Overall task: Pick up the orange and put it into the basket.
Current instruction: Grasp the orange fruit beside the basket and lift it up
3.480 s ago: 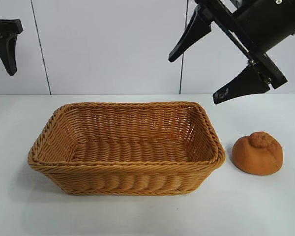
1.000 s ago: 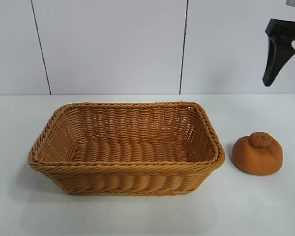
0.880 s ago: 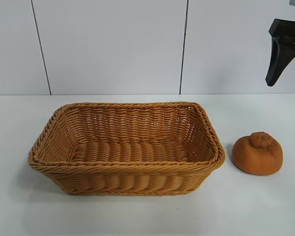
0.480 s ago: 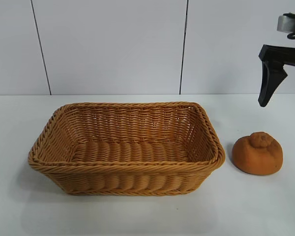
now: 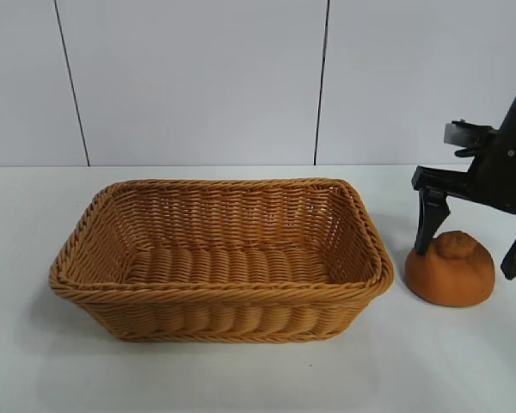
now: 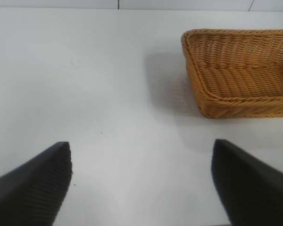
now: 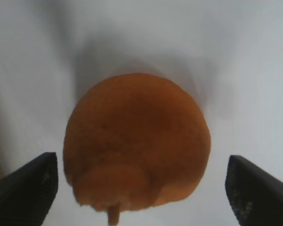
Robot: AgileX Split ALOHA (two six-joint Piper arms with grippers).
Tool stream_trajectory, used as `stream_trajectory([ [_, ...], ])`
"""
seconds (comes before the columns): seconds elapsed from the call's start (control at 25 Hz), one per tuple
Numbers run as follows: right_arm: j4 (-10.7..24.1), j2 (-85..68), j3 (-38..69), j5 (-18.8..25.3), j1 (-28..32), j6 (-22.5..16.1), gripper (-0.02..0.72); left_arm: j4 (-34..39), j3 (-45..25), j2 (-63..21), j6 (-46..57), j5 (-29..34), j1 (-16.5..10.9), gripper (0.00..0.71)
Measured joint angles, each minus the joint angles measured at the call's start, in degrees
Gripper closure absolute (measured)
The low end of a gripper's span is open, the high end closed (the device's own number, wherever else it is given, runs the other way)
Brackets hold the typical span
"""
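Looking from the front of the table (image 5: 241, 379), you are seeing the basket (image 5: 219, 292) sitting nearest the edge, its long side facing the outside camera and its woven floor showing bare. Just beside its right-hand corner, apart from the wicker by a narrow strip of white surface, the orange (image 5: 450, 274) is resting on the table with its raised knob pointing up. Your right gripper (image 5: 471, 237) is hanging right over that orange with its fingers spread wide: one black finger (image 5: 428, 220) is pointing down at the side of the fruit nearer the basket, and the other is showing at the far right edge of the outside view, so the two are straddling the orange. In the right wrist view the orange (image 7: 137, 141) is filling the space between the two finger tips (image 7: 26, 188), with clear white table showing on each side of it, so the fingers are not pressing on the skin and the pincer is holding nothing. Whether the finger nearer the basket is brushing the fruit, the outside view is not letting you tell. Your left gripper (image 6: 141, 188) is out of the outside view; its own wrist camera is showing its two dark fingers standing far apart over bare table, gripping nothing, with one end of the basket (image 6: 240, 75) lying well beyond them. Behind everything, the pale panelled wall (image 5: 198, 77) is closing off the scene.
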State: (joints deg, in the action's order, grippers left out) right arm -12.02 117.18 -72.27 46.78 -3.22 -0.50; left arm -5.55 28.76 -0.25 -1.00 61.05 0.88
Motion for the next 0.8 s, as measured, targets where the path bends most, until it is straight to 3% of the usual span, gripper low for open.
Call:
stream_trajectory([
  [0.16, -0.1, 0.7, 0.0, -1.0, 0.0, 0.0, 0.118, 0.0, 0.0, 0.0, 0.0, 0.0, 0.0, 0.129],
  [0.28, -0.3, 0.7, 0.0, -1.0, 0.0, 0.0, 0.308, 0.0, 0.0, 0.0, 0.0, 0.0, 0.0, 0.129],
  [0.4, -0.3, 0.7, 0.0, -0.6, 0.0, 0.0, 0.552, 0.0, 0.0, 0.0, 0.0, 0.0, 0.0, 0.129],
  [0.48, -0.3, 0.2, -0.2, 0.0, 0.0, 0.0, 0.655, 0.0, 0.0, 0.0, 0.0, 0.0, 0.0, 0.129],
  [0.8, -0.1, -9.7, -0.2, 1.1, 0.0, 0.0, 0.660, 0.0, 0.0, 0.0, 0.0, 0.0, 0.0, 0.129],
])
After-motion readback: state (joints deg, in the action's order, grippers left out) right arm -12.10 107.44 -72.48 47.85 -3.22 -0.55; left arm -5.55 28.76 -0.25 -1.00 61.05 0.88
